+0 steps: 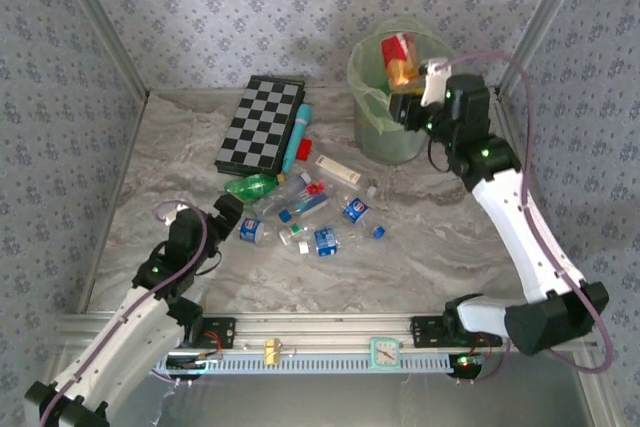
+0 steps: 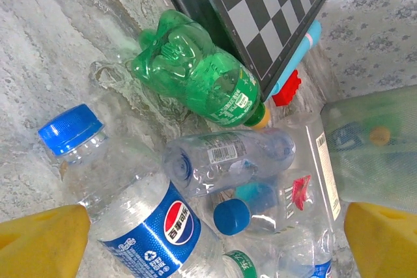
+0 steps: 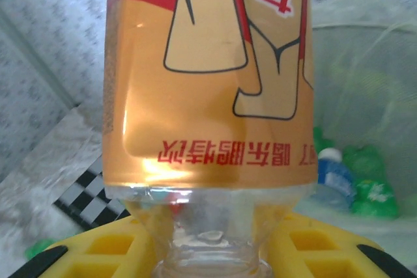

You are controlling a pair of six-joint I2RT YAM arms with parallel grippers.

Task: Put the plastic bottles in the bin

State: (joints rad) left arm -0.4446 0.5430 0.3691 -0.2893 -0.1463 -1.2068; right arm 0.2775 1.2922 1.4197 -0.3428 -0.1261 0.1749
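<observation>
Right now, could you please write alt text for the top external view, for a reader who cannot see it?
The right jaws, shut, hold a red-yellow bottle over the pale-green bin. The left jaws stand open beside the scattered bottles, near a checkerboard.

the plastic bottles [image 2: 228,157] are clear and glossy; the table [image 2: 45,50] looks matt, rough, marbled; the bin [image 1: 380,132] is translucent plastic; the checkerboard [image 2: 267,4] is smooth, glossy.

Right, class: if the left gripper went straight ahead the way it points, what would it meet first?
Probably the blue-labelled bottle just ahead of the left gripper; depth is unclear.
</observation>
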